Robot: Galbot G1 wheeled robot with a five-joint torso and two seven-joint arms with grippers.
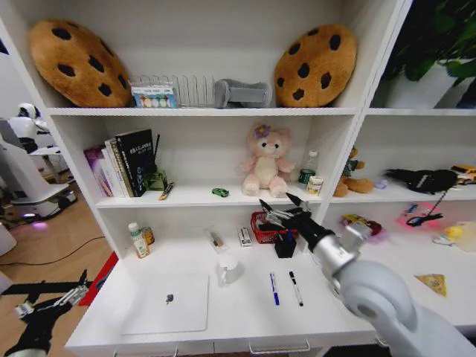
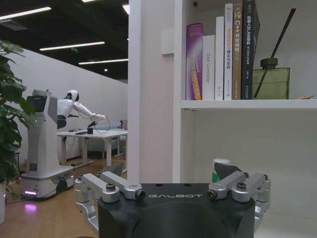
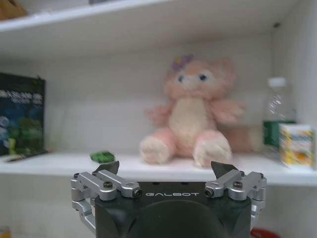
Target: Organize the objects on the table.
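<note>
Right claw (image 1: 276, 204): released, empty, raised above the white surface (image 1: 245, 312), facing the shelf with the pink plush toy (image 1: 262, 161).
Left claw (image 1: 52, 303): released, empty, low beside the surface's left end.
Tiny green toy car (image 1: 220, 192): on the shelf, left of the plush toy.
Silver laptop (image 1: 168, 302): closed, front left on the surface.
Blue pen (image 1: 274, 288), black pen (image 1: 296, 288): side by side, right of the laptop.
</note>
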